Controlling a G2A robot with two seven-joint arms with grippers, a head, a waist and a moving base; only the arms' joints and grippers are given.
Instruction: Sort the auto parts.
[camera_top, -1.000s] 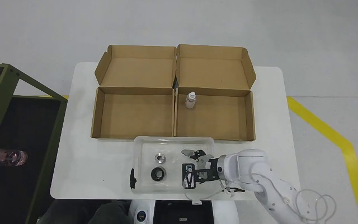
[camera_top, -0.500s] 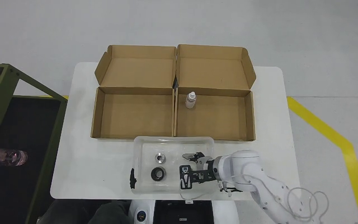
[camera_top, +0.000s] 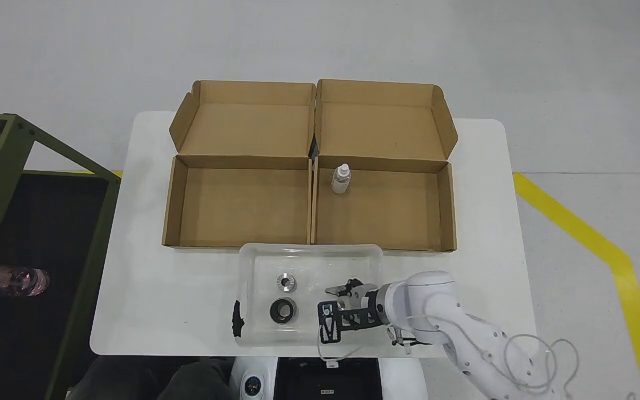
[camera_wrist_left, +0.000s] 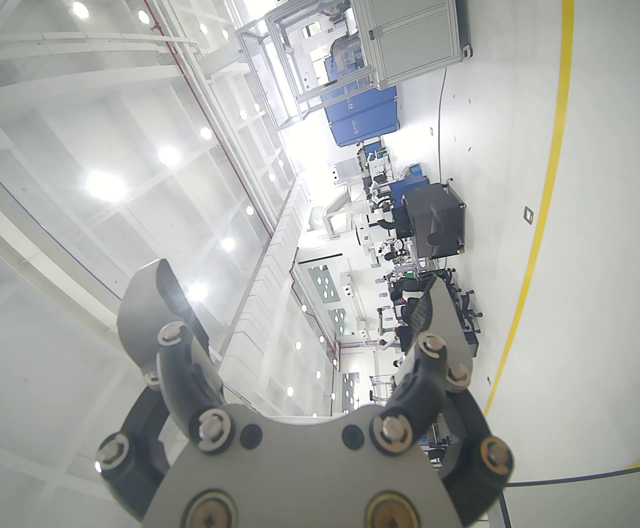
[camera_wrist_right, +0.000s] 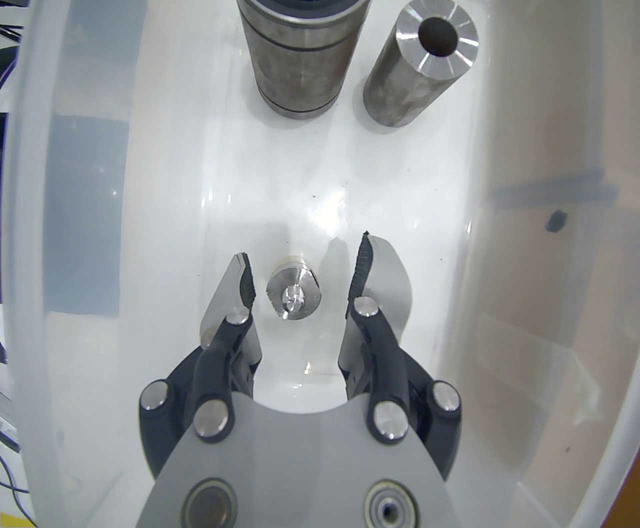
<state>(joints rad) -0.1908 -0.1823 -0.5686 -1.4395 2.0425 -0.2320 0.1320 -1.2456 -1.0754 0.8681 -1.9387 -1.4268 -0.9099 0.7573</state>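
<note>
A clear plastic bin (camera_top: 310, 249) at the table's front holds the parts. My right gripper (camera_wrist_right: 305, 255) is down inside it, closing, with a small silver stud (camera_wrist_right: 294, 299) standing between its fingers and touching neither. Beyond the fingertips stand a dark banded metal sleeve (camera_wrist_right: 300, 55) and a lighter steel bushing (camera_wrist_right: 417, 67) with a bore. From above, the right gripper (camera_top: 340, 302) is in the bin's front right part, with the bushing (camera_top: 287, 282) and the dark sleeve (camera_top: 284, 311) to its left. My left gripper (camera_wrist_left: 297, 280) is open, holds nothing and points out into the hall.
Two open cardboard boxes sit side by side behind the bin. The left box (camera_top: 240, 205) has nothing in it; the right box (camera_top: 390, 212) holds a small white bottle (camera_top: 341, 178). Bare white table (camera_top: 150, 280) lies left of the bin.
The right gripper has moved lower and is closing.
</note>
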